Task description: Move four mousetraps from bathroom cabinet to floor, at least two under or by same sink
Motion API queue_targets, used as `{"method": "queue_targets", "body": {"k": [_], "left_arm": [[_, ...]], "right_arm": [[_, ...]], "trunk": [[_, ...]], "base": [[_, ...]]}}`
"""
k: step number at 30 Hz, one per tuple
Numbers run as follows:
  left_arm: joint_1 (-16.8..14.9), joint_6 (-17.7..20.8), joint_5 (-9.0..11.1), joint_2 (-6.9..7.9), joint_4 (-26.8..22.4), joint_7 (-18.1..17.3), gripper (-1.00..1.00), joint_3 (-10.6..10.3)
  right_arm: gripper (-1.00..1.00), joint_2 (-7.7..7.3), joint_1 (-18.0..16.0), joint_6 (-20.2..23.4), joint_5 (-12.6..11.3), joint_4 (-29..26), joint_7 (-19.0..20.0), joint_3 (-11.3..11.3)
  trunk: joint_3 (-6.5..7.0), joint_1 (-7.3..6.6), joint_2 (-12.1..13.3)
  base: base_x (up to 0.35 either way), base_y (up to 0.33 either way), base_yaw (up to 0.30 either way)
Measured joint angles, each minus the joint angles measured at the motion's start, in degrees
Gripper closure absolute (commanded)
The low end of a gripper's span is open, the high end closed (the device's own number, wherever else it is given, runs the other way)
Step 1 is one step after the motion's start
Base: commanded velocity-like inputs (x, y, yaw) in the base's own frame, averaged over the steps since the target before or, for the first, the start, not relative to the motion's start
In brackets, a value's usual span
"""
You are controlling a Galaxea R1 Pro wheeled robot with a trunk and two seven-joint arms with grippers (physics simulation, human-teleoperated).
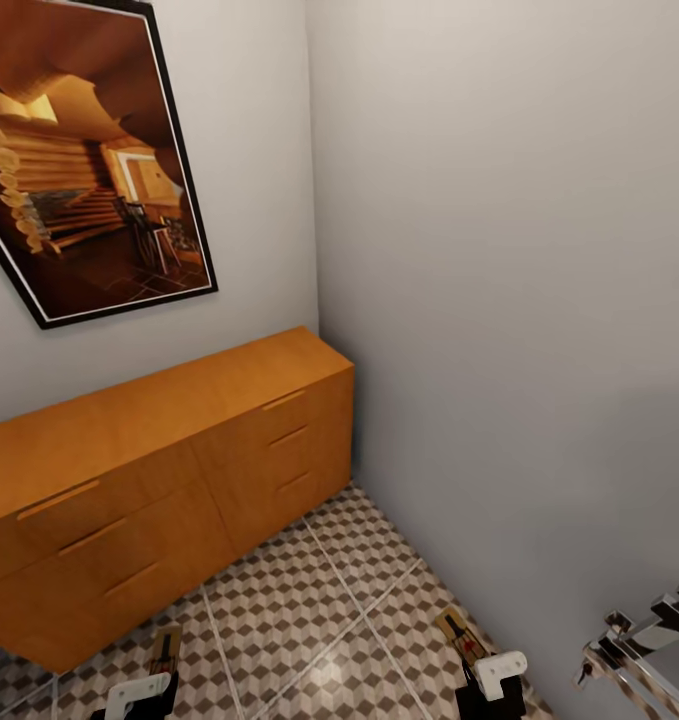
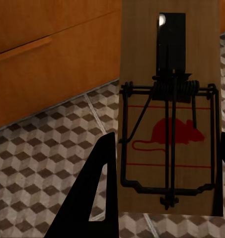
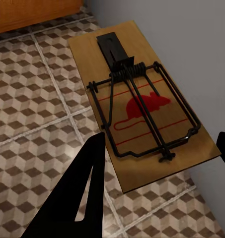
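Left pincer (image 1: 149, 690): fingers (image 2: 95, 193) closed on a mousetrap (image 2: 169, 114), held above the cube-patterned bathroom floor (image 1: 309, 610) before the orange-brown cabinet (image 1: 159, 470). Right pincer (image 1: 489, 675): closed on a second mousetrap (image 3: 142, 99), over floor tiles near the grey wall (image 1: 519, 300). Cabinet drawers all shut. Framed picture (image 1: 79, 160) above the cabinet.

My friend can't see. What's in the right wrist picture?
A wooden mousetrap with black wire and a red mouse drawing sits between the right gripper's dark fingers, above the cube-patterned bathroom floor. A grey wall stands beside it.
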Motion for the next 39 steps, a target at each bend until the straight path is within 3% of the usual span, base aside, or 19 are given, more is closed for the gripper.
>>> {"method": "queue_targets", "body": {"k": [39], "left_arm": [[0.0,0.0,0.0,0.00,0.0,0.0,1.00,0.0]], "right_arm": [[1.00,0.00,0.0,0.0,0.0,0.0,0.0,0.0]], "trunk": [[3.58,0.00,0.0]], "base": [[0.000,0.000,0.000]]}}
